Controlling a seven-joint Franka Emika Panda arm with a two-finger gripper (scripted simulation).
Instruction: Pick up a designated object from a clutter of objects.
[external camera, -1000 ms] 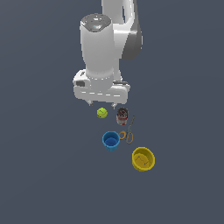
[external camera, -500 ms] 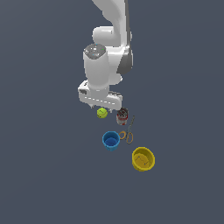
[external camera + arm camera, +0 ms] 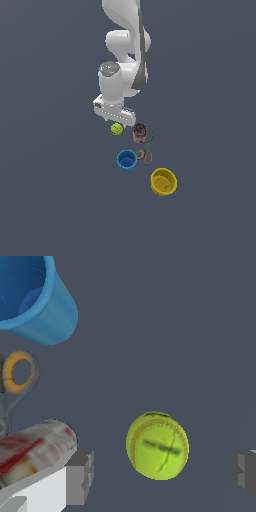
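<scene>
The designated object, a yellow-green tennis ball (image 3: 116,129) (image 3: 157,445), lies on the dark floor at the edge of the clutter of objects. My gripper (image 3: 119,123) (image 3: 162,472) hangs right over it, open. In the wrist view one finger (image 3: 80,476) and the other finger (image 3: 245,468) stand on either side of the ball, with a gap on each side. Nothing is held.
A red-labelled can (image 3: 140,132) (image 3: 35,448) stands close beside the ball, near one finger. Orange-handled scissors (image 3: 147,150) (image 3: 17,373), a blue cup (image 3: 127,161) (image 3: 35,301) and a yellow bowl (image 3: 163,181) lie further off.
The arm has reached out and come down, so the hand now sits just above the ball. The objects have not moved.
</scene>
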